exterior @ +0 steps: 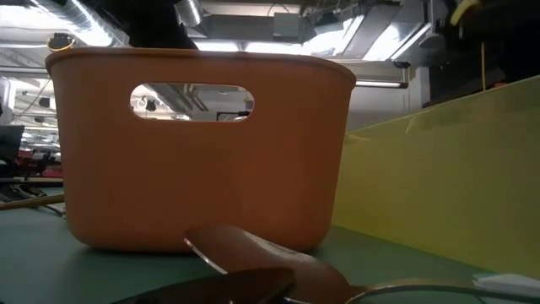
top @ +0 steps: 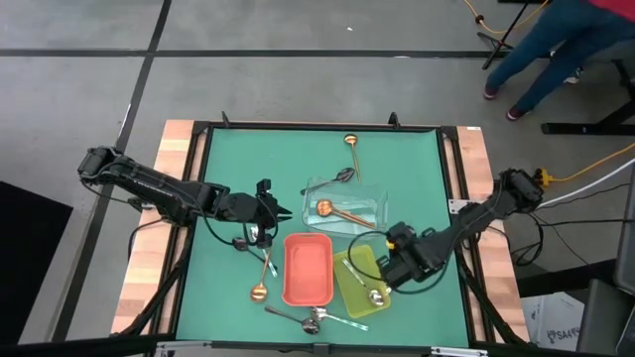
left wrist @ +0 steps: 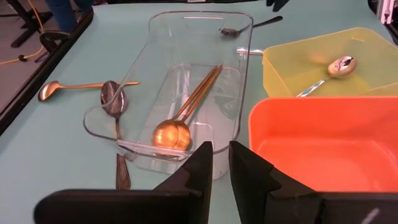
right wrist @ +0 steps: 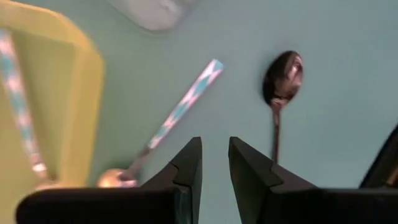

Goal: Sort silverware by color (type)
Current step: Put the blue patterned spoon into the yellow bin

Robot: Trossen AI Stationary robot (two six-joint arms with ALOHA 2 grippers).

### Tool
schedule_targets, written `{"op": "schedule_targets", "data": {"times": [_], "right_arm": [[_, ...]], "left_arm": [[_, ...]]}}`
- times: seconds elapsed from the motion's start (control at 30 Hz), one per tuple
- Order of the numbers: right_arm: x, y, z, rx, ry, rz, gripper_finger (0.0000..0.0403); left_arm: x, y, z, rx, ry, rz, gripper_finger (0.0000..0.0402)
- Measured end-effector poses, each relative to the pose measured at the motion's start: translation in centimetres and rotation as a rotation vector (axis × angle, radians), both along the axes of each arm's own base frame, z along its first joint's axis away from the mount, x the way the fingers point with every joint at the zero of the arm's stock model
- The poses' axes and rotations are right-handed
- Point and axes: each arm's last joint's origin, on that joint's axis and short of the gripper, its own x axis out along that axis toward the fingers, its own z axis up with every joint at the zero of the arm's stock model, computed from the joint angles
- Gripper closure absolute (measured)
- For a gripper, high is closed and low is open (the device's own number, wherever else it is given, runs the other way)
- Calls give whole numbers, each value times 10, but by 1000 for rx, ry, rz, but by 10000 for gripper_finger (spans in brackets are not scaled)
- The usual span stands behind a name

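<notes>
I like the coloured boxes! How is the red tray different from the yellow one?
The red tray is orange-red and solid; the yellow tray is yellow-green and a little see-through. The red tray holds nothing that shows, while the yellow tray holds a silver spoon. In the high view the red tray lies straight on the green table, while the yellow tray lies slightly turned. Both are rectangular and sit side by side.

Robot lab / big workshop room.
Grey concrete floor [top: 89, 30] w/ dark lines round a green table [top: 238, 159] in a black frame, yellow cables [top: 595, 164] on the floor, a person [top: 566, 45] walking by. Low view: shiny pipes [exterior: 84, 17] & strip lights overhead, desks far back.
</notes>
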Motion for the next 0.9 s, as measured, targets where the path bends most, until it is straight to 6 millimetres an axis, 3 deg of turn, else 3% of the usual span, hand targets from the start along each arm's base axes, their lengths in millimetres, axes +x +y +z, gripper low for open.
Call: {"op": "schedule_targets", "data": {"times": [0.27,0.47,0.63,0.9], "right_arm": [[-2,-24,-19,113,-45,28,334],[-7,-39,-45,194,-83,-23,334],[-7,-40,-61,240,-148,-64,334],[-8,-41,-64,199,-184,-115,334]], "left_arm": [[0,0,0,0,0,0,354],[0,0,0,-1,0,0,354],[0,0,0,-1,0,1,354],[0,0,0,-2,-1,1,354]]}}
